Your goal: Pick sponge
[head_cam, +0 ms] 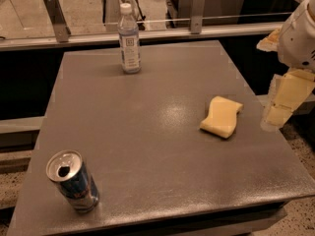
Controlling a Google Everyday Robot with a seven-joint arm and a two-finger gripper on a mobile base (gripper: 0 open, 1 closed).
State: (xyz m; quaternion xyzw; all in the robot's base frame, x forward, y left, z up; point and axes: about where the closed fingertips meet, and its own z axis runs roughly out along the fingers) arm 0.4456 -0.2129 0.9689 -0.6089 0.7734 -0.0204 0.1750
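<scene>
The sponge [221,116], a pale yellow foam block with wavy sides, lies flat on the right part of the grey table [147,146]. My gripper [276,73] hangs at the right edge of the view, just past the table's right edge and to the right of the sponge, apart from it. One pale yellow finger pad [284,98] points down beside the table edge, and the other [268,39] sticks out higher up, so the fingers stand spread open with nothing between them.
A clear water bottle [129,39] stands upright at the back of the table. An opened blue drink can [73,181] stands at the front left corner. A glass railing with metal posts [54,16] runs behind the table.
</scene>
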